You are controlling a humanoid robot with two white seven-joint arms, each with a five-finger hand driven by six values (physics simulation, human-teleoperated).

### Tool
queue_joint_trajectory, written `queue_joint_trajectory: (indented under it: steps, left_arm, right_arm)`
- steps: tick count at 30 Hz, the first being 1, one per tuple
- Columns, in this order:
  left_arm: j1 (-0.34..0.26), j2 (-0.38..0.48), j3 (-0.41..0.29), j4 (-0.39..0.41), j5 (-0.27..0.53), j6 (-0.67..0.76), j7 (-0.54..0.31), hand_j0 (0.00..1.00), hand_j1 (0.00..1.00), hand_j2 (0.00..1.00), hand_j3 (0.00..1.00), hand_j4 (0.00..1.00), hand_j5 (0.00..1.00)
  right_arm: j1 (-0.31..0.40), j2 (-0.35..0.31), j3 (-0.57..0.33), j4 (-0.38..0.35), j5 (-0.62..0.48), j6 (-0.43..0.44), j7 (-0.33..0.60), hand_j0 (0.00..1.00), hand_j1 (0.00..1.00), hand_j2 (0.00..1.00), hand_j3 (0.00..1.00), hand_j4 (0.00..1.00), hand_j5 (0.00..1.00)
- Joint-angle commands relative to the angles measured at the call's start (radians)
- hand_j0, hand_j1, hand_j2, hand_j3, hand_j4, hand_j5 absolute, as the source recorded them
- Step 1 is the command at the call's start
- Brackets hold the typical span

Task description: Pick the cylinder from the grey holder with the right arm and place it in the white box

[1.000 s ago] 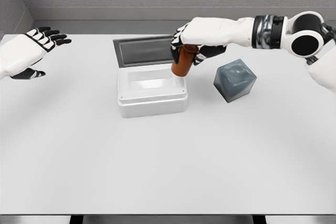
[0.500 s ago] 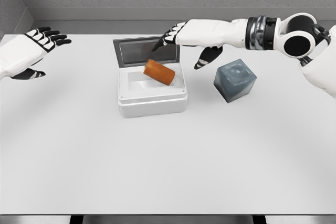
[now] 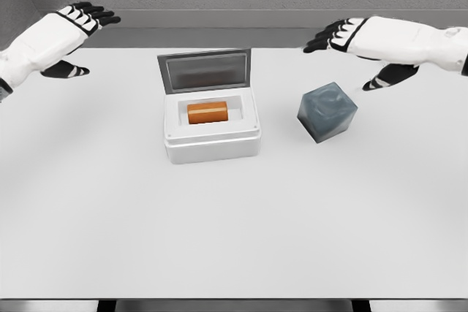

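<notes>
1. The cylinder (image 3: 208, 112) is orange, and there is just one. It lies on its side inside the white box (image 3: 212, 144).
2. There is one white box. Its lid (image 3: 205, 70) stands up at the back.
3. There is one grey holder (image 3: 327, 111). It sits tilted on the surface (image 3: 234, 231), to the right of the box and apart from it.
4. There are two robot hands. The right robot hand (image 3: 365, 45) is up above the holder with its fingers spread wide, holding nothing.
5. The left robot hand (image 3: 62, 31) is up at the far left. Its fingers are spread wide too, and it holds nothing.
</notes>
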Motion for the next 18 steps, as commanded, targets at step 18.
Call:
queue_joint_trajectory:
  steps: [18]
  left_arm:
    - [-0.126,-0.151,-0.04,0.218,0.33,0.0,-0.552,1.0,1.0,1.0,1.0,1.0,1.0]
  right_arm:
    - [0.026,-0.031,-0.04,-0.024,-0.008,-0.019,-0.001,1.0,1.0,1.0,1.0,1.0,1.0]
